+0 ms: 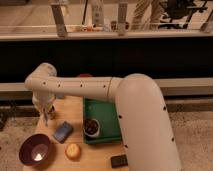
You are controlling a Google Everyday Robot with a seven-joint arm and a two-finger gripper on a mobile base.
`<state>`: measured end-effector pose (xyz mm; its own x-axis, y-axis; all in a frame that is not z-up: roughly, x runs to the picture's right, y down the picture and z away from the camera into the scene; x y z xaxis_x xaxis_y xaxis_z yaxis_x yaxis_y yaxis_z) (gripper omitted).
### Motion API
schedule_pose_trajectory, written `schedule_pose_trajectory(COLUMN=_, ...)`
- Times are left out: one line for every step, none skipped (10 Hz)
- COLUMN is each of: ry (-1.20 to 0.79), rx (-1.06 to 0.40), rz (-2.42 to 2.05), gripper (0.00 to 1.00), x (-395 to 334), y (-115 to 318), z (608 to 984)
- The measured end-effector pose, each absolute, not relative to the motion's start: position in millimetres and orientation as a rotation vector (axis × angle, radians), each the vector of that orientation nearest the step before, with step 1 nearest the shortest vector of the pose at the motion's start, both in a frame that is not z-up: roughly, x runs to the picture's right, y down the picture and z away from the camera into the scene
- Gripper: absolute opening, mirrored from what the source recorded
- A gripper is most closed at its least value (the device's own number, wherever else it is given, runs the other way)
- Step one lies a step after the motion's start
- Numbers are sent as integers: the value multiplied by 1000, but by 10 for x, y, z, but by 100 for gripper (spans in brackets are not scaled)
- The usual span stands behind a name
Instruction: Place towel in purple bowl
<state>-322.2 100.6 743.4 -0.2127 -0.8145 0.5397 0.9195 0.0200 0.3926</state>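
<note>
My gripper hangs from the white arm over the back left part of the wooden table, pointing down. It is shut on a small pale cloth bundle, the towel, which sits bunched at the fingers. The purple bowl stands at the table's front left corner, below and slightly left of the gripper and apart from it. Inside, it shows only a bright glossy spot.
A blue sponge block lies just right of the bowl. A round orange item sits in front of the sponge. A white cup with dark contents rests on the green tray. A black object lies near the front edge.
</note>
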Motion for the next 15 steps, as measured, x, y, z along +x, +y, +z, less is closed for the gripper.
schedule_pose_trajectory(ry=-864, rx=-142, rz=-1630, gripper=0, x=-3272, y=1053, z=7390)
schedule_pose_trajectory(ry=-942, rx=-107, rz=-1668, gripper=0, x=-3296, y=1081, z=7376)
schedule_pose_trajectory(ry=-1032, rx=-97, rz=-1707, gripper=0, x=-3328, y=1126, z=7342)
schedule_pose_trajectory(ry=-1110, rx=-103, rz=-1730, gripper=0, x=-3360, y=1162, z=7322)
schedule_pose_trajectory(ry=-1178, rx=-109, rz=-1745, gripper=0, x=-3385, y=1202, z=7305)
schedule_pose_trajectory(ry=-1246, rx=-119, rz=-1757, gripper=0, x=-3362, y=1229, z=7309)
schedule_pose_trajectory(ry=-1332, rx=-127, rz=-1775, gripper=0, x=-3381, y=1283, z=7298)
schedule_pose_trajectory(ry=-1384, rx=-141, rz=-1772, gripper=0, x=-3374, y=1347, z=7258)
schedule_pose_trajectory(ry=-1418, rx=-159, rz=-1763, gripper=0, x=-3328, y=1410, z=7234)
schedule_pose_trajectory(ry=-1452, rx=-174, rz=-1750, gripper=0, x=-3294, y=1479, z=7212)
schedule_pose_trajectory(ry=-1465, rx=-177, rz=-1745, gripper=0, x=-3293, y=1525, z=7198)
schedule_pose_trajectory(ry=-1464, rx=-183, rz=-1742, gripper=0, x=-3283, y=1575, z=7171)
schedule_pose_trajectory(ry=-1462, rx=-189, rz=-1739, gripper=0, x=-3274, y=1603, z=7157)
schedule_pose_trajectory(ry=-1466, rx=-202, rz=-1736, gripper=0, x=-3297, y=1663, z=7150)
schedule_pose_trajectory(ry=-1470, rx=-215, rz=-1736, gripper=0, x=-3325, y=1707, z=7155)
